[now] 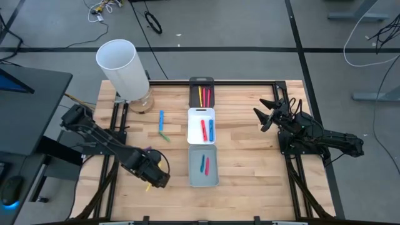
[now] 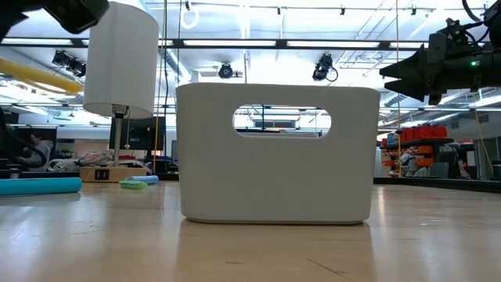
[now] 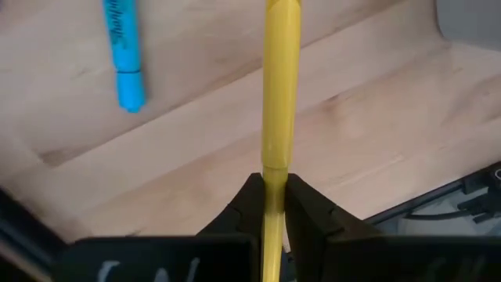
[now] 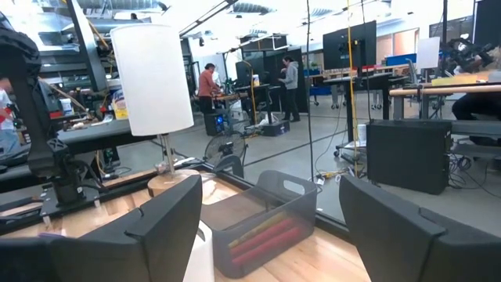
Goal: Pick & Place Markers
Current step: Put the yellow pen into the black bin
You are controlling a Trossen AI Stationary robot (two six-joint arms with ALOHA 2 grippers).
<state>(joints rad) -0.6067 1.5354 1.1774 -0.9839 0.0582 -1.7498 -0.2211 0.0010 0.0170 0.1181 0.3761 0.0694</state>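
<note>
Bench (image 1: 250,162): pale wooden top with a dark frame rail along its far edge; both arms reach in from the sides.
White cylinder (image 1: 122,67): tall, upright on a small round base near the 10 o'clock corner of the bench.
Left arm: comes in from 9 o'clock and ends low near 7 o'clock; its left gripper (image 1: 157,177) has its jaws pinched shut on a yellow marker (image 3: 279,102), which runs straight out from between them above the wood in the left wrist view.
Right arm: waits at 3 o'clock, off the bench surface; the right gripper (image 1: 267,112) has its jaws spread wide with nothing between them.
White tray (image 1: 193,134): middle of a row of three down the centre of the bench, holding a red marker (image 1: 203,130) and a blue marker (image 1: 211,130) side by side.
Grey tray (image 1: 195,178): at the 6 o'clock end of the row, touching the white tray; a blue marker and a red one lie inside.
Black tray (image 1: 194,95): at the 12 o'clock end of the row, with a yellow and two red markers lying lengthwise.
Loose blue marker (image 1: 160,119): on bare wood towards 9 o'clock of the white tray.
Loose green marker (image 1: 164,135): just beside the blue one, on its 6 o'clock side, lying at a slant.
</note>
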